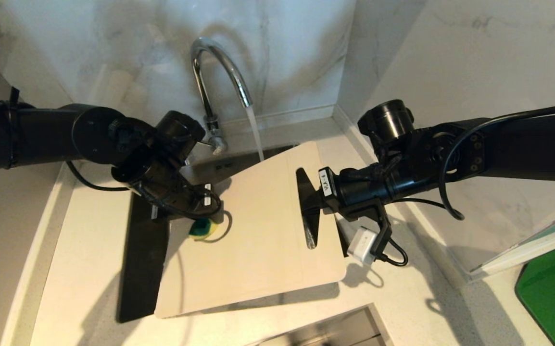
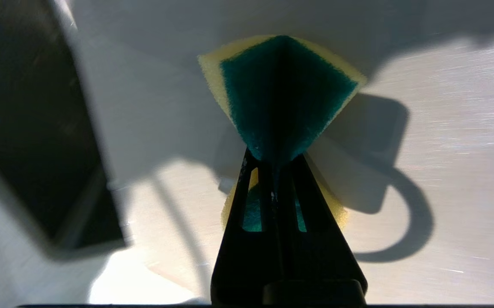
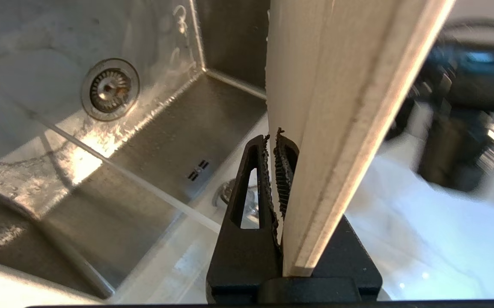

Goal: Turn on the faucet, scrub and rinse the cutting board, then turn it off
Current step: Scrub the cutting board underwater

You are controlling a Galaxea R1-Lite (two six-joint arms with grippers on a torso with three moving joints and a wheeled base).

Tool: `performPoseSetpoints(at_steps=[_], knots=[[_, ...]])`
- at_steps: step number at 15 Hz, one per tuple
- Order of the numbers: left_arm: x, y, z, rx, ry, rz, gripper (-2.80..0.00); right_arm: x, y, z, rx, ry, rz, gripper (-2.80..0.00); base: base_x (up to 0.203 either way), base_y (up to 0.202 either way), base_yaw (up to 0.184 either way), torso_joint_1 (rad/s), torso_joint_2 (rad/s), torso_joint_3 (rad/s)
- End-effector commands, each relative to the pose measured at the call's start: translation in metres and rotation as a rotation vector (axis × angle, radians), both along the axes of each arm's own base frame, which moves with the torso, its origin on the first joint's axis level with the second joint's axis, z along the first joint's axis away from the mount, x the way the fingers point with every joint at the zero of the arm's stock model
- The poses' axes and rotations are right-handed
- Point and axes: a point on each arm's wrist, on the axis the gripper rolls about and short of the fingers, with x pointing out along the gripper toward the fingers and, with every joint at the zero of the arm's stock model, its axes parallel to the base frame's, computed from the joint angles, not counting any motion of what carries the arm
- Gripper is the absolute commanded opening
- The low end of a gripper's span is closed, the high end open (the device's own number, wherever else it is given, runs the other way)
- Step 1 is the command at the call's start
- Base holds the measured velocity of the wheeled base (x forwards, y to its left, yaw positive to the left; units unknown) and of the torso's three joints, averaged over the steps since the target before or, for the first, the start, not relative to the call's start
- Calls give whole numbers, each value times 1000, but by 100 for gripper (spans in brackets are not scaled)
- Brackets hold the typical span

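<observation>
Left gripper [image 2: 279,164] pinches spongy green-yellow sponge [image 2: 283,94]; right gripper [image 3: 275,171] clamps thin beige cutting board [image 1: 258,230].

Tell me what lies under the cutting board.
Under the cutting board, held tilted by the right gripper, the steel sink shows, with its drain. The board hides the rest of the basin.
</observation>
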Motion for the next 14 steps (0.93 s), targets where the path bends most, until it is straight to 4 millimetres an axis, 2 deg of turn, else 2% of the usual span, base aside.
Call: performPoseSetpoints(at_steps=[1,5,9,12,14], knots=[[-2,24,-6,18,49,47,-280,-1,0,1,7,-13,19,-280,0,0,0,0,0,0],[-1,53,-24,42,112,83,-280,-1,0,2,9,-16,18,-280,0,0,0,0,0,0],[10,79,-40,51,105,132,-280,-1,0,3,14,-18,23,-280,0,0,0,0,0,0],[17,100,-42,48,95,173,-280,-1,-1,1,21,-7,34,-280,0,0,0,0,0,0],[15,107,-36,-5,95,145,-280,-1,-1,1,21,-7,34,-280,0,0,0,0,0,0]])
